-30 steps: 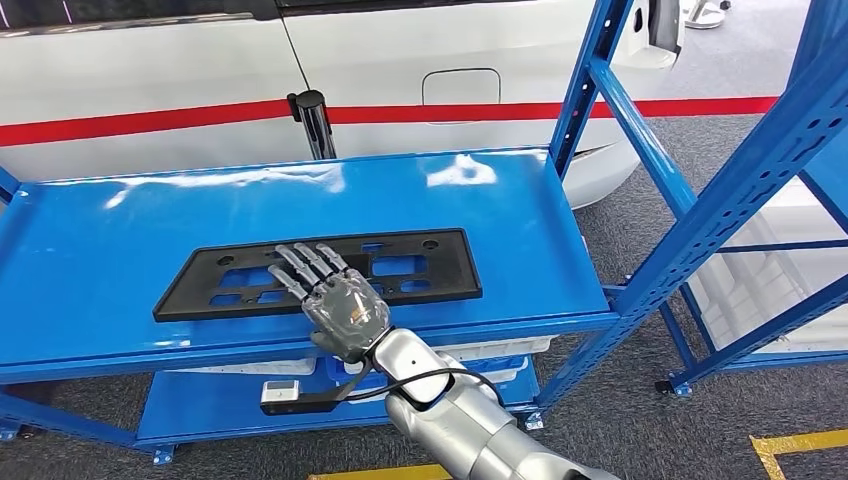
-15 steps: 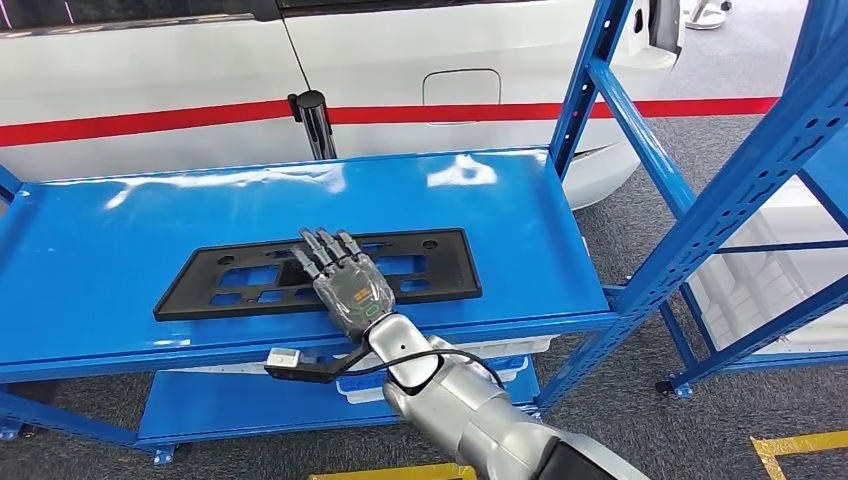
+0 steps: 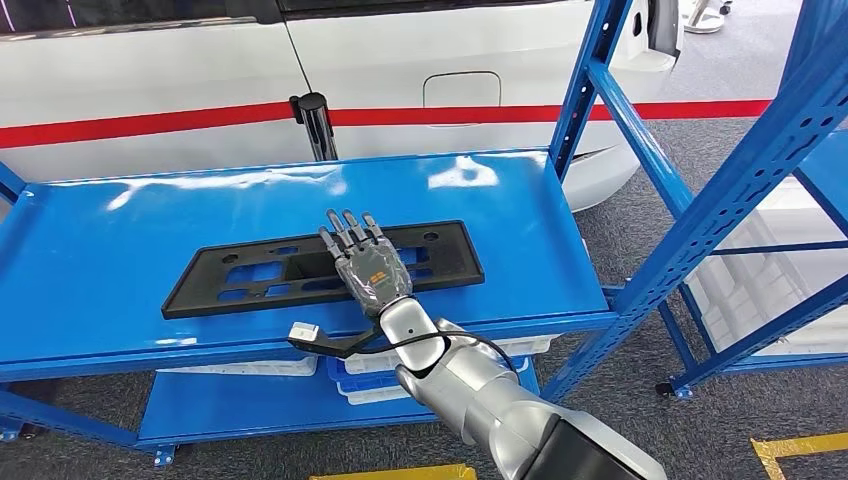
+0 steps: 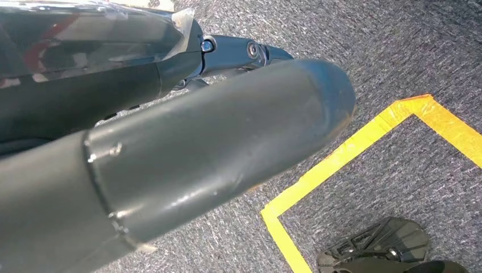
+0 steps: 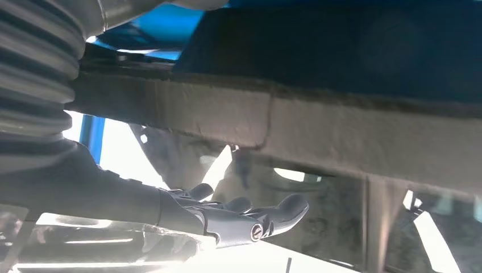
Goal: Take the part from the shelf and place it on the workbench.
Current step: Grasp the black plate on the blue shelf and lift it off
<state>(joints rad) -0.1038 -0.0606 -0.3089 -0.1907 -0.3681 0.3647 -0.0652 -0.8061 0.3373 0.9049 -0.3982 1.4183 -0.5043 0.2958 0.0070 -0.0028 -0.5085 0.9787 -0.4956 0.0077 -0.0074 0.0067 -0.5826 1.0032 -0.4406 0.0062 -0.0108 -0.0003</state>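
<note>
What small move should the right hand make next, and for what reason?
Probably curl the fingers to grip the black part. The right hand lies flat over its middle with fingers spread, holding nothing, and the part lies on the blue shelf.

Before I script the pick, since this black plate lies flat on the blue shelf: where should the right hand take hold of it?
Probably the near long edge of the black plate, approached from the shelf's open front. It is thin and flat, so there is little to grip from above. The right hand lies flat over its middle with fingers spread; the cutouts offer a second hold.
</note>
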